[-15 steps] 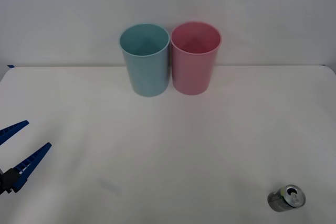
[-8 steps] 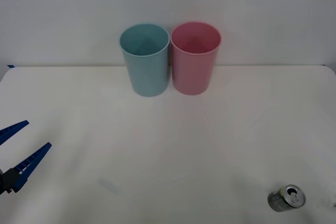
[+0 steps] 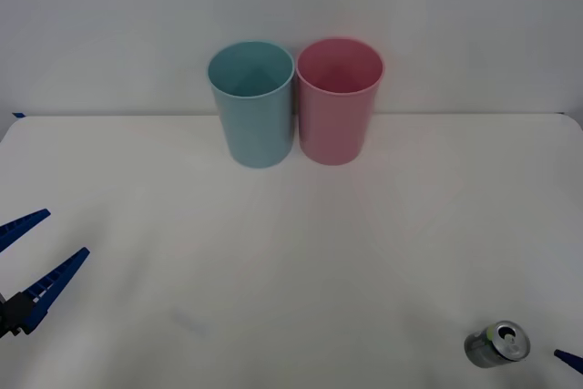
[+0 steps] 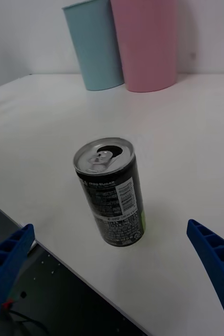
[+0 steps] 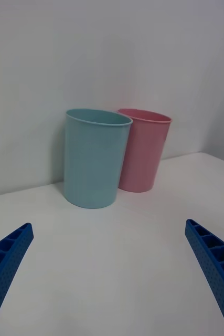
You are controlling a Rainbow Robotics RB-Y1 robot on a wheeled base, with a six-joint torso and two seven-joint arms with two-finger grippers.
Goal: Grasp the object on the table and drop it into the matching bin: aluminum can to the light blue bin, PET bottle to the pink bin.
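Observation:
The aluminum can (image 3: 497, 344), small and dark with a silver top, stands upright near the front right corner of the white table (image 3: 291, 252). In the right wrist view the can (image 4: 113, 194) shows its white lettering and a green mark. My right gripper (image 4: 109, 227) is open, and the can stands just ahead of its fingers, untouched. One of its blue fingertips (image 3: 567, 359) shows right of the can. The light blue bin (image 3: 252, 102) and the pink bin (image 3: 339, 99) stand side by side at the back. My left gripper (image 3: 66, 232) hangs open at the far left with nothing in it.
The table's front edge (image 4: 64, 262) runs close to the can, with dark floor below it. A pale wall rises behind the bins. Wide bare tabletop lies between the can and the bins.
A blue fingertip of my right gripper has come into the front view at the bottom right, beside the can. The left arm, the can and the bins have not moved.

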